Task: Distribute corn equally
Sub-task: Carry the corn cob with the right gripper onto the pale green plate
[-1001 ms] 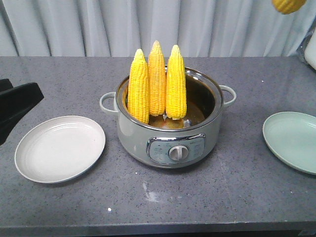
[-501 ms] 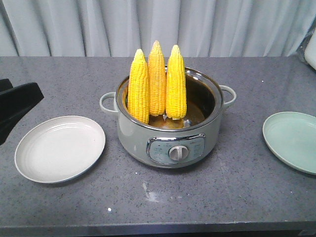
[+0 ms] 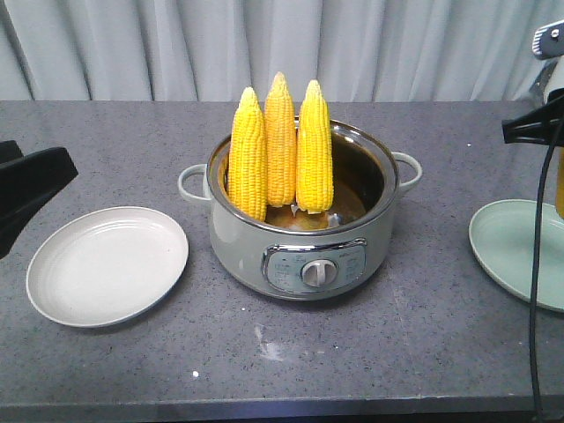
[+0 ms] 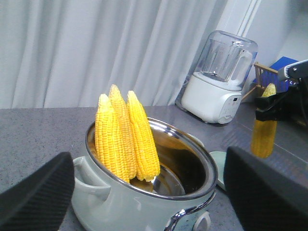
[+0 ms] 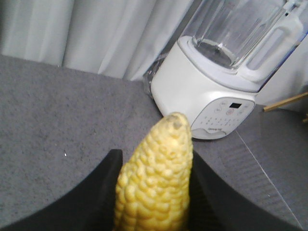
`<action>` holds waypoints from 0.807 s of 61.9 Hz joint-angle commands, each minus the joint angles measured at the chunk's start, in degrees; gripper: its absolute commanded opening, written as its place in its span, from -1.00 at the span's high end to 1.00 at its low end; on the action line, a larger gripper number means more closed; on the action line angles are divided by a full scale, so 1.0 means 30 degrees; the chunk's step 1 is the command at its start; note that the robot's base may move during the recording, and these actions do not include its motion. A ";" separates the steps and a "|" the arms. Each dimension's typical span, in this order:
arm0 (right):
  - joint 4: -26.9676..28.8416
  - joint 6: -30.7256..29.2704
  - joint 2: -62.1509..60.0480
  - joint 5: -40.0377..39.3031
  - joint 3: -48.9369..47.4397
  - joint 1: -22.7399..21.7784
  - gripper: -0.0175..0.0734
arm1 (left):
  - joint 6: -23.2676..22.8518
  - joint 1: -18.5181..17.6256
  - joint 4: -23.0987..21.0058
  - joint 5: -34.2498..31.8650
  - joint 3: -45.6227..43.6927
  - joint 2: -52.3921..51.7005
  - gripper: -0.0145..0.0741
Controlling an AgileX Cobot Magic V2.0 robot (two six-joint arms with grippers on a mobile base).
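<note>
- Three cobs of corn (image 3: 280, 150) stand upright, tips up, side by side and touching, leaning against the left inner wall of the electric cooking pot (image 3: 236, 247) at the middle of the grey countertop (image 3: 397, 352).
- A fourth cob (image 4: 263, 132) is held upright, tip up, clamped between the fingers of the right gripper (image 5: 154, 190) at the counter's right end, by the pale green plate (image 3: 511, 251).
- The left gripper (image 4: 148, 163) faces the pot with its fingers spread wide, grasping nothing.
- A white plate (image 3: 107, 264) lies left of the pot.
- A blender (image 5: 216, 91) stands by the curtain.
</note>
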 commanded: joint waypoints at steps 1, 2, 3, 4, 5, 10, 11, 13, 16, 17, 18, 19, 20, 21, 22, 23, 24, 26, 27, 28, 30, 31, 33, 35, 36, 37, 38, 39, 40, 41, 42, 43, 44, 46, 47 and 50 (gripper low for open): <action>0.0083 -0.0452 0.0110 -0.0119 -0.0038 -0.0588 0.62 | -0.0238 -0.0078 -0.0940 0.0041 -0.0672 -0.0050 -0.66; 0.0083 -0.0475 0.0174 -0.0119 0.0030 -0.0664 0.62 | -0.0238 -0.0078 -0.0940 0.0041 -0.0672 -0.0050 -0.66; 0.0083 -0.0508 0.0256 -0.0119 0.0182 -0.0776 0.62 | -0.0238 -0.0078 -0.0924 0.0019 -0.0672 -0.0050 -0.66; 0.0083 -0.0504 0.0324 -0.0119 0.0263 -0.0816 0.62 | -0.0238 -0.0078 -0.0924 0.0018 -0.0646 -0.0050 -0.66; 0.0083 -0.0519 0.0366 -0.0100 0.0415 -0.0929 0.62 | -0.0238 -0.0078 -0.0924 0.0001 -0.0624 -0.0050 -0.66; 0.0083 -0.0500 0.0420 0.0212 0.0960 -0.1161 0.62 | -0.0253 -0.0078 -0.0721 0.0016 -0.0626 -0.0050 -0.66; 0.0083 -0.0527 0.0420 0.0292 0.1066 -0.1161 0.62 | -0.0253 -0.0078 -0.0721 0.0016 -0.0626 -0.0050 -0.66; 0.0083 -0.0527 0.0420 0.0421 0.1201 -0.1161 0.62 | -0.0253 -0.0078 -0.0721 0.0016 -0.0626 -0.0050 -0.66; 0.0083 -0.0465 0.0380 0.0557 0.1275 -0.1143 0.62 | -0.0253 -0.0078 -0.0717 0.0038 -0.0626 -0.0050 -0.66; 0.0083 -0.0385 0.0380 0.0641 0.1275 -0.1143 0.62 | -0.0253 -0.0078 -0.0717 0.0038 -0.0626 -0.0050 -0.66; 0.0083 -0.0239 0.0362 0.0816 0.1275 -0.1143 0.62 | -0.0253 -0.0078 -0.0717 0.0038 -0.0626 -0.0050 -0.66; 0.0083 -0.0023 0.0314 0.1100 0.1275 -0.1143 0.62 | -0.0253 -0.0078 -0.0717 0.0038 -0.0626 -0.0050 -0.66; 0.0083 0.0172 0.0232 0.1362 0.1275 -0.1143 0.62 | -0.0253 -0.0078 -0.0717 0.0038 -0.0626 -0.0050 -0.66; 0.0083 0.0528 0.0183 0.1827 0.1275 -0.1143 0.62 | -0.0253 -0.0078 -0.0700 0.0038 -0.0626 -0.0050 -0.66; 0.0083 0.0773 0.0145 0.2125 0.1275 -0.1143 0.62 | -0.0253 -0.0078 -0.0700 0.0038 -0.0626 -0.0050 -0.66; 0.0083 0.1024 0.0145 0.2348 0.1275 -0.1143 0.62 | -0.0253 -0.0078 -0.0700 0.0038 -0.0626 -0.0050 -0.66; 0.0083 0.1470 0.0145 0.2517 0.1275 -0.1162 0.62 | -0.0253 -0.0078 -0.0700 0.0038 -0.0626 -0.0050 -0.66; 0.0083 0.2289 0.0130 0.2690 0.1275 -0.1270 0.62 | -0.0253 -0.0078 -0.0700 0.0038 -0.0626 -0.0050 -0.66; 0.0083 0.2652 0.0130 0.2816 0.1275 -0.1342 0.62 | -0.0253 -0.0078 -0.0700 0.0038 -0.0626 -0.0050 -0.66; 0.0083 0.3398 0.0130 0.3143 0.1305 -0.1368 0.62 | -0.0253 -0.0078 -0.0700 0.0038 -0.0626 -0.0050 -0.66; 0.0083 0.4156 0.0150 0.3548 0.1423 -0.1368 0.62 | -0.0253 -0.0078 -0.0676 0.0038 -0.0626 -0.0050 -0.66; 0.0083 0.4281 0.0150 0.3639 0.1451 -0.1368 0.62 | -0.0253 -0.0078 -0.0637 0.0038 -0.0626 -0.0050 -0.66; 0.0083 0.4983 0.0150 0.4077 0.1496 -0.1368 0.62 | -0.0253 -0.0078 -0.0552 0.0083 -0.0626 -0.0050 -0.66; 0.0083 0.5287 0.0150 0.4327 0.1496 -0.1368 0.62 | -0.0253 -0.0078 -0.0551 0.0133 -0.0626 -0.0050 -0.66; 0.0083 0.5524 0.0150 0.4458 0.1496 -0.1368 0.62 | -0.0253 -0.0078 -0.0551 0.0133 -0.0626 -0.0050 -0.66; 0.0083 0.5744 0.0150 0.4502 0.1496 -0.1368 0.62 | -0.0253 -0.0078 -0.0551 0.0133 -0.0626 -0.0050 -0.66; 0.0083 0.5954 0.0150 0.4519 0.1496 -0.1368 0.62 | -0.0253 -0.0078 -0.0551 0.0133 -0.0626 -0.0050 -0.66; 0.0083 0.6011 0.0150 0.4519 0.1496 -0.1368 0.62 | -0.0253 -0.0078 -0.0551 0.0133 -0.0626 -0.0050 -0.66; 0.0083 0.6078 0.0150 0.4519 0.1496 -0.1420 0.62 | -0.0253 -0.0078 -0.0551 0.0133 -0.0626 -0.0050 -0.66; 0.0083 0.6177 0.0150 0.4519 0.1496 -0.1545 0.62 | -0.0253 -0.0078 -0.0551 0.0133 -0.0626 -0.0050 -0.66; 0.0083 0.6259 0.0150 0.4549 0.1496 -0.1677 0.62 | -0.0253 -0.0078 -0.0551 0.0133 -0.0626 -0.0050 -0.66; 0.0083 0.6334 0.0150 0.4549 0.1496 -0.1774 0.62 | -0.0253 -0.0078 -0.0551 0.0133 -0.0626 -0.0050 -0.66; 0.0083 0.6428 0.0150 0.4661 0.1496 -0.1914 0.62 | -0.0253 -0.0078 -0.0551 0.0133 -0.0626 -0.0050 -0.66; 0.0083 0.6718 0.0150 0.4959 0.1548 -0.2169 0.62 | -0.0253 -0.0078 -0.0551 0.0133 -0.0626 -0.0050 -0.66; 0.0083 0.6836 0.0150 0.5060 0.1608 -0.2293 0.62 | -0.0253 -0.0078 -0.0551 0.0133 -0.0626 -0.0050 -0.66; 0.0083 0.7251 0.0110 0.5663 0.1809 -0.2767 0.62 | -0.0253 -0.0078 -0.0551 0.0133 -0.0626 -0.0050 -0.66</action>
